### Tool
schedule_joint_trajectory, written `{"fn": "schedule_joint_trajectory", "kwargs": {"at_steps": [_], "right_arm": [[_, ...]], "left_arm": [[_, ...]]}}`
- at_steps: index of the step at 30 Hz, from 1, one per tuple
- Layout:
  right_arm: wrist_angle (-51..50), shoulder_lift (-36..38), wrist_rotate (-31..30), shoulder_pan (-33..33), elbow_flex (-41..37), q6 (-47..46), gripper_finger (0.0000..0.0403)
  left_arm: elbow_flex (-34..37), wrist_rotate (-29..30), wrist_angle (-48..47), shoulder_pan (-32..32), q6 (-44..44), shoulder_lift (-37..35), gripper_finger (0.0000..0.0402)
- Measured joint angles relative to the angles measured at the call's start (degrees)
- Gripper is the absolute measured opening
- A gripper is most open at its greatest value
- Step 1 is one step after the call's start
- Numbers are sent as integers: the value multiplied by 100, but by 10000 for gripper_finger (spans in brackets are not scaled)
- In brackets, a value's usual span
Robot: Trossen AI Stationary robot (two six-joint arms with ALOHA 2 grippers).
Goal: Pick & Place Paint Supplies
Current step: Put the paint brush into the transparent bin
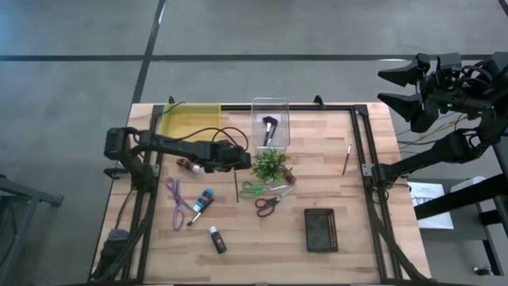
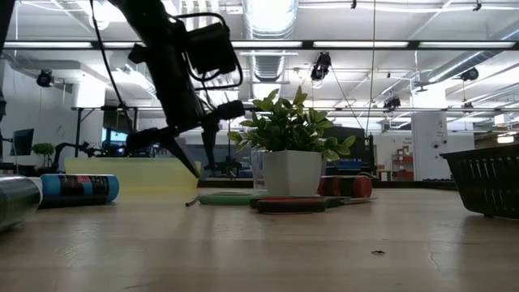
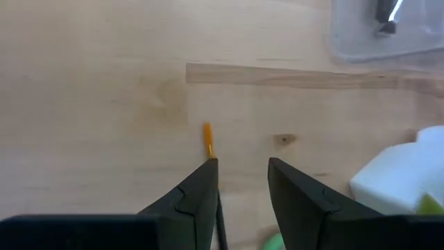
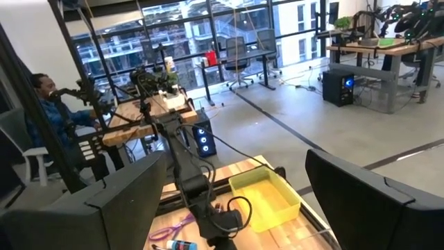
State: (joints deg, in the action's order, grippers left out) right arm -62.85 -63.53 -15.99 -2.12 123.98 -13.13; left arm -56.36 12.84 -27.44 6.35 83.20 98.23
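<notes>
1. Left end effector (image 3: 241, 182) hangs low over the desk (image 3: 90, 83), fingers apart, astride a thin dark-handled brush (image 1: 236, 187) lying flat
2. Likely light, stiff, prone to roll: pinch mid-handle
3. Far off, right end effector (image 1: 397, 86) waits with fingers apart

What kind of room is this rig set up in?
Most likely an open-plan robotics lab or office. The right wrist view shows big windows, office chairs and another workbench with arms. The low view shows exposed ceiling ducts. The wooden table stands on bare concrete floor.
</notes>
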Motion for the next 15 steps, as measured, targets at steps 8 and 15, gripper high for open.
{"fn": "schedule_joint_trajectory", "kwargs": {"at_steps": [8,15], "right_arm": [[0,17,0,1,0,-43,345],[0,17,0,1,0,-39,345]], "left_arm": [[-82,177,-116,0,-245,301,136],[-79,405,-108,0,-239,369,135]]}}
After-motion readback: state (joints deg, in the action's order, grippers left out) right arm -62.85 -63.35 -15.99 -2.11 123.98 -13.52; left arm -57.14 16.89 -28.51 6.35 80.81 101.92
